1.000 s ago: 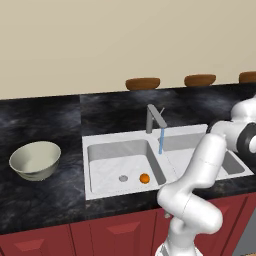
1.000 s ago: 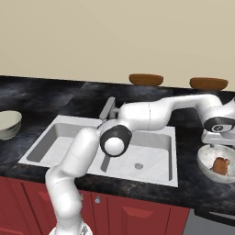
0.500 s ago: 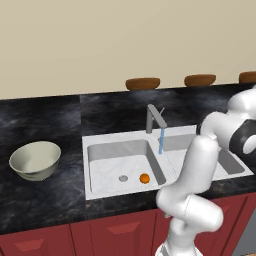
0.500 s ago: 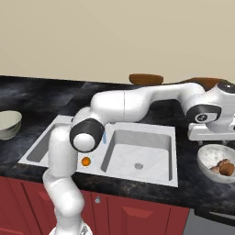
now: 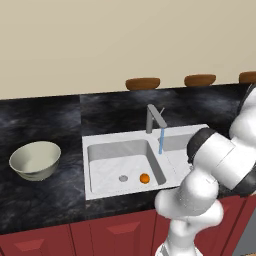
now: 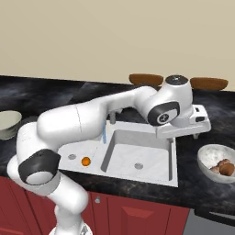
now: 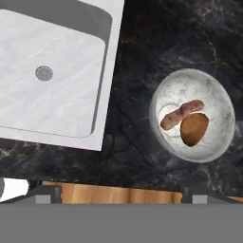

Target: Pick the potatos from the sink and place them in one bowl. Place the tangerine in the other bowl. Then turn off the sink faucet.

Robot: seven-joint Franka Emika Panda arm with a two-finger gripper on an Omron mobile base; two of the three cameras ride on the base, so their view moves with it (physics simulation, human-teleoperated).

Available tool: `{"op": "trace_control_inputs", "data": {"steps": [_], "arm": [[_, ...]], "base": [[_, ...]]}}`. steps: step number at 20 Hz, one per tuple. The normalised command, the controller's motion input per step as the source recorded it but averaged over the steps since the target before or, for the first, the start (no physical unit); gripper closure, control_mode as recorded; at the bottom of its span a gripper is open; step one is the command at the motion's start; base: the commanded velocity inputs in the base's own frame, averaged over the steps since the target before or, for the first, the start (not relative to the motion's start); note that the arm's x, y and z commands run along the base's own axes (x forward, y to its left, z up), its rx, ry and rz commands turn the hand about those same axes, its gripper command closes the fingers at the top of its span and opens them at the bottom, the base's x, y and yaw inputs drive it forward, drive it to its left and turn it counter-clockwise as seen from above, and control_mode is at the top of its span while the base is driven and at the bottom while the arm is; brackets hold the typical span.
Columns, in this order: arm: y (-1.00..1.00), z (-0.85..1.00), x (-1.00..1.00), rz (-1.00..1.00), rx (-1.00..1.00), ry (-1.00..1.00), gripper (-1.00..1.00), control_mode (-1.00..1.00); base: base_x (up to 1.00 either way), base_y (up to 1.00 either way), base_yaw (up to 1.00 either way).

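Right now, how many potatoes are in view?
2. Both lie in the grey marbled bowl right of the sink: the longer reddish potato and the rounder darker potato, touching.

A kitchen: white double-basin sink set in black marbled counter, running faucet, red cabinet fronts well below the claw.

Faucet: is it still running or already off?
Running. A thin blue stream falls from the faucet spout into the sink, where the tangerine still lies beside the drain.
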Motion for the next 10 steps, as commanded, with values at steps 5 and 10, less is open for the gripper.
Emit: {"op": "trace_control_inputs", "data": {"steps": [5,10], "arm": [[1.00,0.68,-0.21,-0.03,0.03,0.00,-1.00,-1.00],[1.00,0.32,-0.43,-0.06,0.13,0.00,-1.00,-1.00]], "base": [[0.00,0.00,0.00],[0.00,0.00,0.00]]}}
